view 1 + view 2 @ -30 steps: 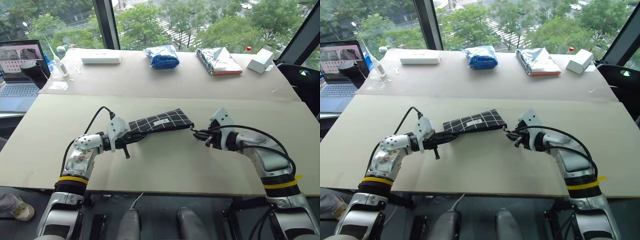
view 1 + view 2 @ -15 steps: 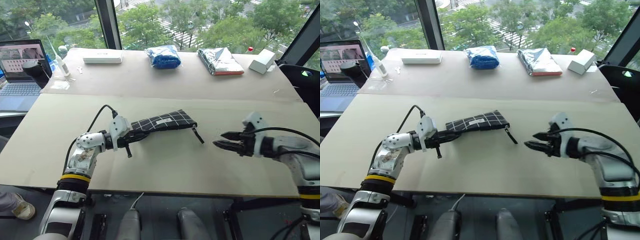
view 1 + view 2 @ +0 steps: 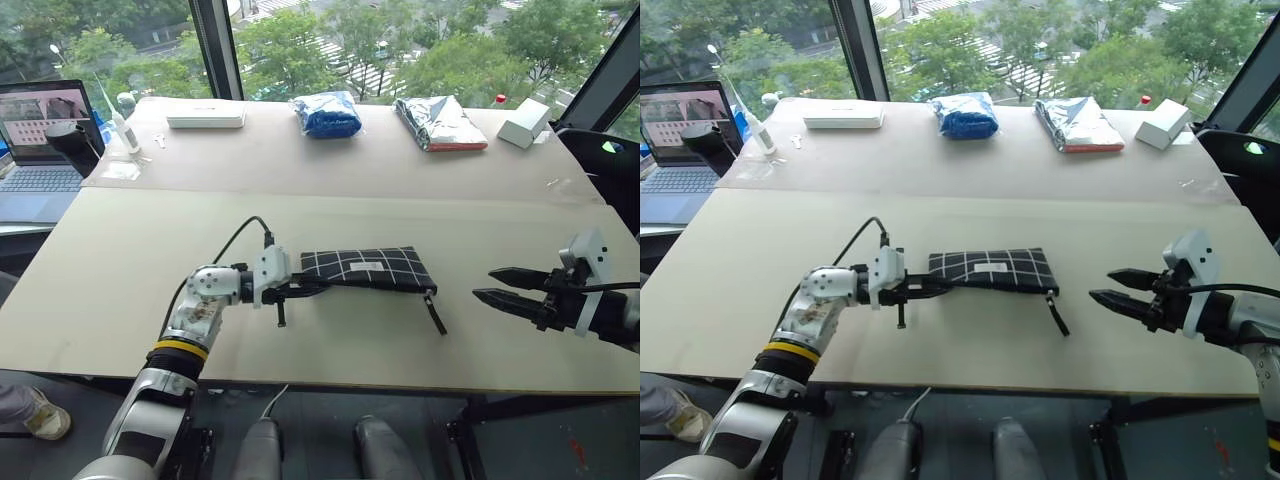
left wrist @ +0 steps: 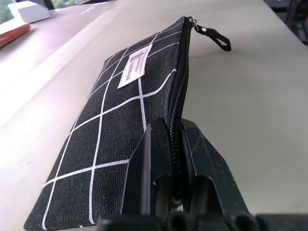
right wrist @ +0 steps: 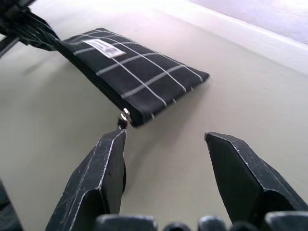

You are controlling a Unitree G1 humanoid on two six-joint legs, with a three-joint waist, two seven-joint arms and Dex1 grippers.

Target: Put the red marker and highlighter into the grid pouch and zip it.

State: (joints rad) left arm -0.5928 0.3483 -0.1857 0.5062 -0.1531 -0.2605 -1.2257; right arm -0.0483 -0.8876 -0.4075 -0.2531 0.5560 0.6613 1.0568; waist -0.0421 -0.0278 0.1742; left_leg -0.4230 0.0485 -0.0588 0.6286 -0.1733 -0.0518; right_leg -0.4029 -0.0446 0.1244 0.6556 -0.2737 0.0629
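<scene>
Pouch (image 3: 365,269), grid fabric, zipped, held up over table (image 3: 330,190) centre: likely light, limp, best held by an end seam; left gripper (image 4: 175,159) pinches its 9 o'clock end, right gripper (image 3: 497,285) spread wide at 3 o'clock, empty.

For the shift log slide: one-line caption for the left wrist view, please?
Left gripper shut on the zipped edge of the grid pouch, zip-pull strap at its far end.

The grid pouch (image 3: 368,270) is held just above the near table (image 3: 120,290), its strap (image 3: 436,312) trailing toward the front edge. The left gripper (image 3: 298,290) clamps its left end. The right gripper (image 3: 497,284), jaws apart, hangs well right of it, holding nothing.
</scene>
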